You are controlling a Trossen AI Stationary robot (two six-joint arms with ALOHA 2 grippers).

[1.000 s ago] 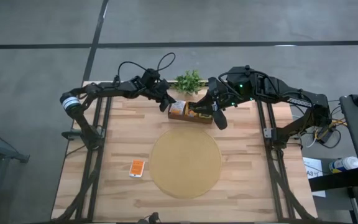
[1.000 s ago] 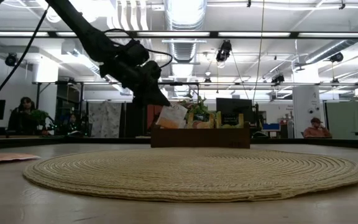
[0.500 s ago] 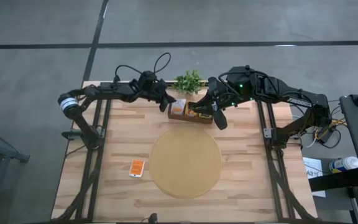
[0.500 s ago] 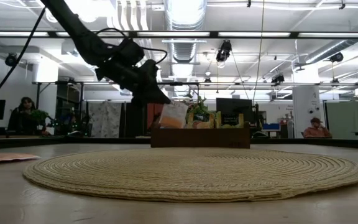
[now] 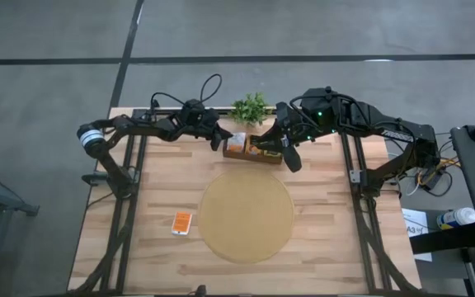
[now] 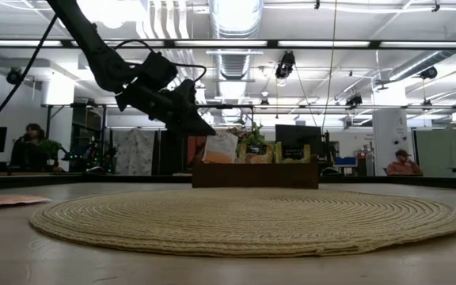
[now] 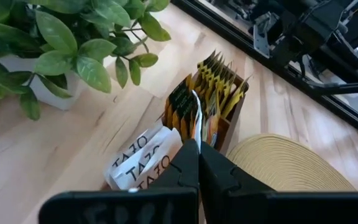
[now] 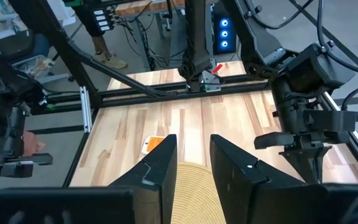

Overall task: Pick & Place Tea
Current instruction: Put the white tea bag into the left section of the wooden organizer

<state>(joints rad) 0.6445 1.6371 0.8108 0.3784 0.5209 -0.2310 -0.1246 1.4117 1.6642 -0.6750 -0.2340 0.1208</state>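
- The left gripper (image 7: 197, 152) fingers are pressed together, with a white and orange tea packet pinched edge-on, just above the white paper tea packets (image 7: 143, 163).
- The right gripper (image 8: 191, 162) fingers are held apart, empty.
- More yellow packets are stood in the brown wooden box (image 5: 258, 148), upper centre; one orange packet (image 5: 182, 221) is left lower left.
- Fingers should be spread to release the pinched packet into the box.

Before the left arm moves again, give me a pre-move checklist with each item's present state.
1. Left gripper shut: ok.
2. A tea packet pinched between its fingers: ok.
3. Wooden tea box upright beside the plant: ok.
4. Right gripper open over the box, holding nothing: ok.
5. Round woven mat bare: ok.
6. Orange packet lying off the mat, on the table: ok.
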